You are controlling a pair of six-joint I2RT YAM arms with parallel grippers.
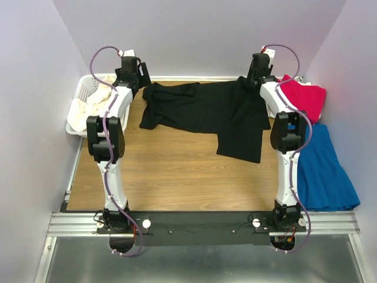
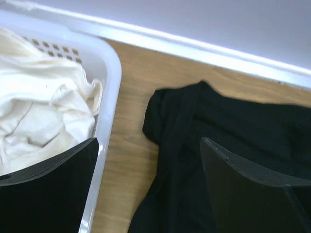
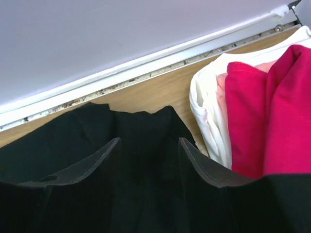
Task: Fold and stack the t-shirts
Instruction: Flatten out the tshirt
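A black t-shirt (image 1: 200,109) lies spread and partly rumpled across the far side of the wooden table, and no print shows on it. My left gripper (image 1: 136,82) is open above its left end, next to the basket. In the left wrist view (image 2: 149,145) the jaws straddle the shirt's bunched left edge (image 2: 175,126). My right gripper (image 1: 254,75) is open over the shirt's right end. In the right wrist view (image 3: 149,141) black cloth (image 3: 146,126) lies between the fingers. A crimson t-shirt (image 1: 306,97) (image 3: 272,111) lies folded on white cloth (image 3: 209,107) at the far right. Cream-white shirts (image 1: 94,103) (image 2: 43,111) fill the basket.
A white plastic lattice basket (image 1: 80,88) (image 2: 112,68) stands at the far left corner. A blue cloth (image 1: 324,171) lies along the right edge of the table. The back wall and its white rail (image 3: 121,73) are close behind both grippers.
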